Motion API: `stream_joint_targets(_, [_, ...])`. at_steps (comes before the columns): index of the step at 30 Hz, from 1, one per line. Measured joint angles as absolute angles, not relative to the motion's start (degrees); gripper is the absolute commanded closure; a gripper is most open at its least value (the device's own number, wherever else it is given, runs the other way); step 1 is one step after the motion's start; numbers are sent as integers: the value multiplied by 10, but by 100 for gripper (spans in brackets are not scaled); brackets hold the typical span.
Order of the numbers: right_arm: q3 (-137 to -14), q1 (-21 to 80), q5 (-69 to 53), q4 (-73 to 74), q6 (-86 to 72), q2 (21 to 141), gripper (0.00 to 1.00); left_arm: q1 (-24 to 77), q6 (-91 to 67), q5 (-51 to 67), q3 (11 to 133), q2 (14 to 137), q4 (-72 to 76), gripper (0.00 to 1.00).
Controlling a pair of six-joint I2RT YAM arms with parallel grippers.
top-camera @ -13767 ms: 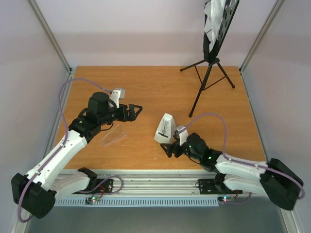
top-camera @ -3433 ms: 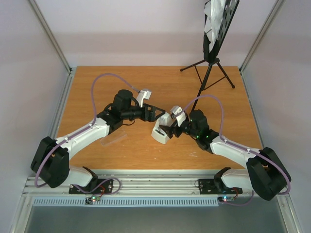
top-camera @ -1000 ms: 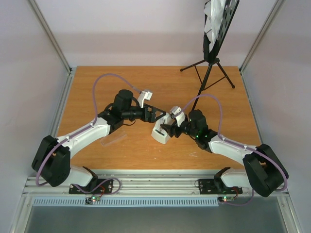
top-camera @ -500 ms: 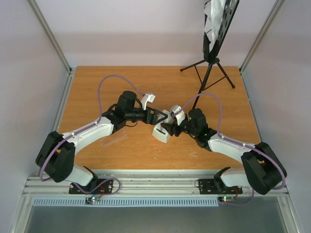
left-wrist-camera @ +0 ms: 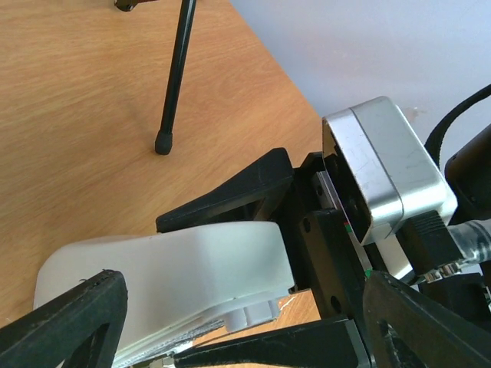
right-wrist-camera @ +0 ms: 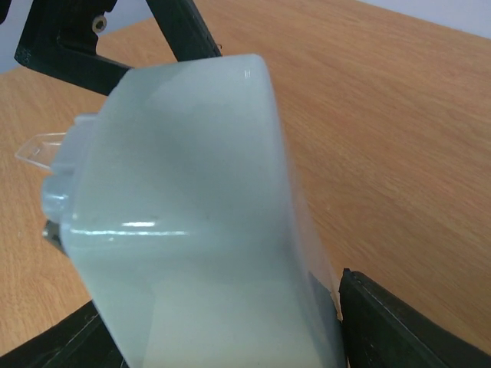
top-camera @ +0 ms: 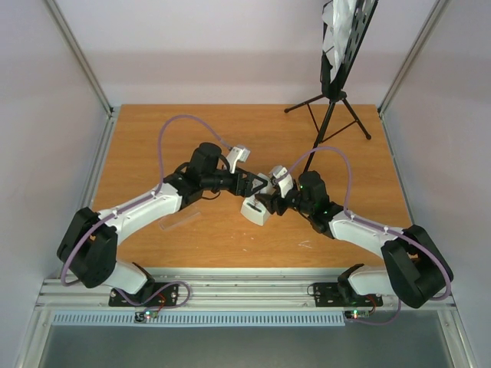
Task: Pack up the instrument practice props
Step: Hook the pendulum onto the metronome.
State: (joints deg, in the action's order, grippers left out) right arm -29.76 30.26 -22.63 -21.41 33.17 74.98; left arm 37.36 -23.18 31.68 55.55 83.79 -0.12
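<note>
The white metronome (top-camera: pixel 255 209) lies tilted, base toward the front, just above the table (top-camera: pixel 153 138). My right gripper (top-camera: pixel 270 204) is shut on its body; in the right wrist view the metronome (right-wrist-camera: pixel 192 215) fills the frame between the black fingers (right-wrist-camera: pixel 399 322). My left gripper (top-camera: pixel 259 184) is open, its jaws on either side of the metronome's (left-wrist-camera: pixel 169 268) narrow end. The clear cover (top-camera: pixel 178 218) lies loose on the table at front left. The black music stand (top-camera: pixel 331 115) stands at the back right with white sheet-music pages (top-camera: pixel 339 31) on its desk.
One tripod leg (left-wrist-camera: pixel 173 77) of the stand reaches toward the middle of the table, close behind both grippers. Metal frame posts (top-camera: pixel 77 54) rise at the table's back corners. The front rail (top-camera: pixel 245 287) carries both arm bases.
My left gripper has moved right and closed in on the metronome, so its open jaws now straddle it. The right gripper has closed on the metronome and has shifted slightly back.
</note>
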Motion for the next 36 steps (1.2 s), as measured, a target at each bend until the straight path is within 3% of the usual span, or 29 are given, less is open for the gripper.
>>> stream_joint_targets(36, [-316, 302, -225, -182, 324, 751, 33, 383, -218, 298, 582, 867, -32, 36])
